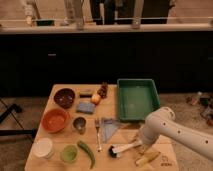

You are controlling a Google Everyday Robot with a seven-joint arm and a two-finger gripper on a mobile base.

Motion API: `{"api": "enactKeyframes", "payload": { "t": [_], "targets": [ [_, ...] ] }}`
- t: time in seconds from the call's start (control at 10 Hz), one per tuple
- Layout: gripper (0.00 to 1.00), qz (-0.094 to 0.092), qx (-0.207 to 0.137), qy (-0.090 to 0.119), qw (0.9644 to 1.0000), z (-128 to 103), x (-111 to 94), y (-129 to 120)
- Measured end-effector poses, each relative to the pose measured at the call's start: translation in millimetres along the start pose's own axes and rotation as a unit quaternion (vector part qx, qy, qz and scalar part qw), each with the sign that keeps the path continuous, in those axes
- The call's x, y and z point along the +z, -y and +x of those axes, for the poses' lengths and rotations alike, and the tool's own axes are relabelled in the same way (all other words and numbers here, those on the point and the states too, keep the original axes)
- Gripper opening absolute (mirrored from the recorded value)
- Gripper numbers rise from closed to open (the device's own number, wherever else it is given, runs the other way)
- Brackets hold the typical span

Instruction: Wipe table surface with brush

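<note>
As gripper (142,144) sits by brush (121,149) at 5 o'clock on worktop (165,161), grip state unclear, we risk knocking banana (148,158) off.

The pale tan rectangular wooden table surface (125,164) looks matt and smooth. The green rectangular plastic tray (137,100) has a slight sheen on its floor. The slim brush (126,147) has a long white handle that looks like smooth plastic and a dull black round bristle head. The thin fork (98,134) and the small round cup (79,124) look like grey metal. The blue-grey folded cloth (109,128) is soft and matt. The gripper (141,144), at the handle's end over the table's near right part, sits under the glossy white arm shell (160,125).
</note>
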Motion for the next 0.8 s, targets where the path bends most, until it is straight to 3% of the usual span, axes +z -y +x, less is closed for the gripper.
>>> {"api": "enactKeyframes", "payload": {
  "t": [0.4,0.5,0.8],
  "targets": [
    [0.05,0.0,0.0,0.003,1.0,1.6,0.7,-1.8],
    [0.0,0.001,-0.001,0.004,1.0,1.7,0.8,-2.4],
    [0.0,0.006,-0.006,0.003,1.0,-0.4,-5.1,-3.0]
  ]
}}
